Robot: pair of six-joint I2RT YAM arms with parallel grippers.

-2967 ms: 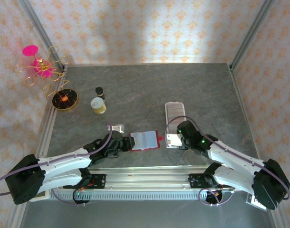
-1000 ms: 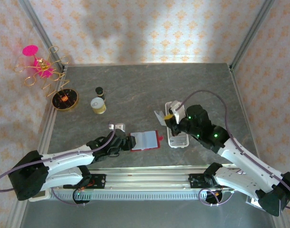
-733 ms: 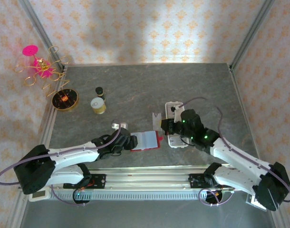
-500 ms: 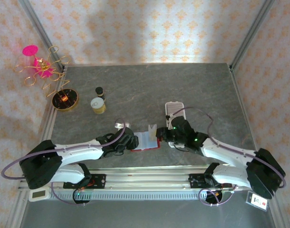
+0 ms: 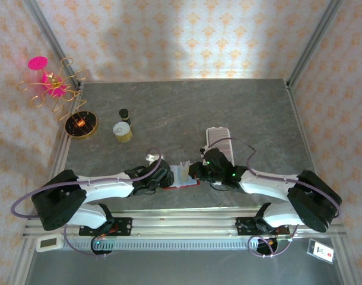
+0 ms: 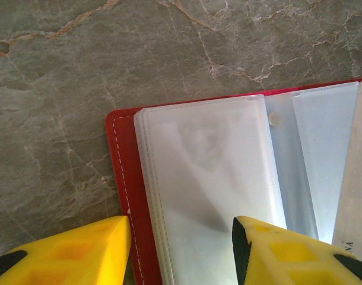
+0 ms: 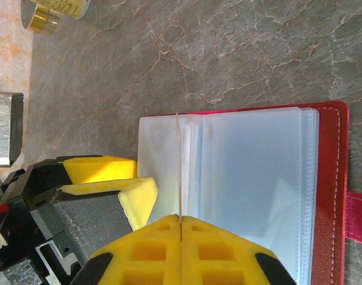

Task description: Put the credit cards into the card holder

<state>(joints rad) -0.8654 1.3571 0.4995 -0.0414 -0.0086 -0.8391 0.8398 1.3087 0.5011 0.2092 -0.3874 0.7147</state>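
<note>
The card holder lies open on the table, red cover down, its clear pale sleeves facing up and its strap at the right. My right gripper is shut on a credit card. The card stands on edge over the sleeves near their middle. In the left wrist view it shows as a pale strip at the right. My left gripper is open and straddles the holder's left edge, one finger over the table and the other over the sleeves.
A white tray lies just behind the right arm. At the back left stand a white-lidded jar, a small dark bottle and a wire stand with pink ornaments on a round base. Patterned walls enclose the table.
My right gripper carried the card left from the white tray to the open holder. The left gripper came down onto the holder's left edge and its jaws narrowed a little.
</note>
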